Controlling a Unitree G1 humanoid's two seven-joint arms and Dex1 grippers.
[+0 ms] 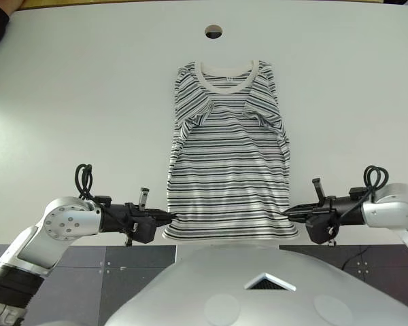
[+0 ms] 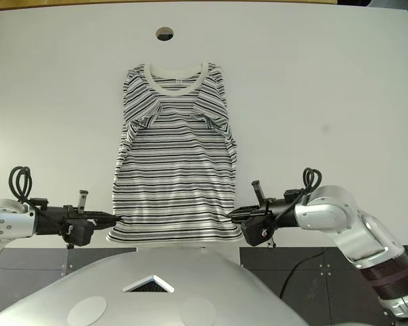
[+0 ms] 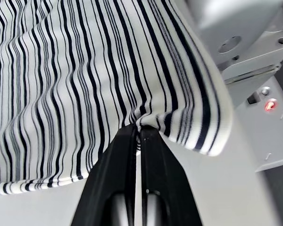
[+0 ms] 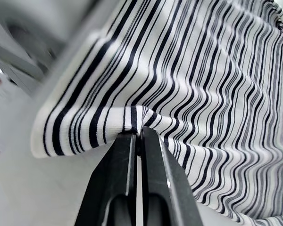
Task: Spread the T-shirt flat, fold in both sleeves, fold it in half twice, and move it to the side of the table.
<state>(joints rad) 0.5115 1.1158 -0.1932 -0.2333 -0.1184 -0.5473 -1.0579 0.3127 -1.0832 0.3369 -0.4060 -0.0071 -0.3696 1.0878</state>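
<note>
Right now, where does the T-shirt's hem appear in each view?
Left eye view: hem low centre.
Right eye view: hem low, left of centre.
Left wrist view: hem corner pinched by left gripper.
Right wrist view: hem corner pinched by right gripper.
Shared landmark: pinched corners.

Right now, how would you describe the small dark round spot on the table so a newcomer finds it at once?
Start with the broad white table and the black-and-white striped T-shirt lying at its middle. Just past the shirt's white collar, slightly toward the robot's left, sits the small dark round spot. Unlike the striped cloth, it is plain, dark and tiny.
</note>
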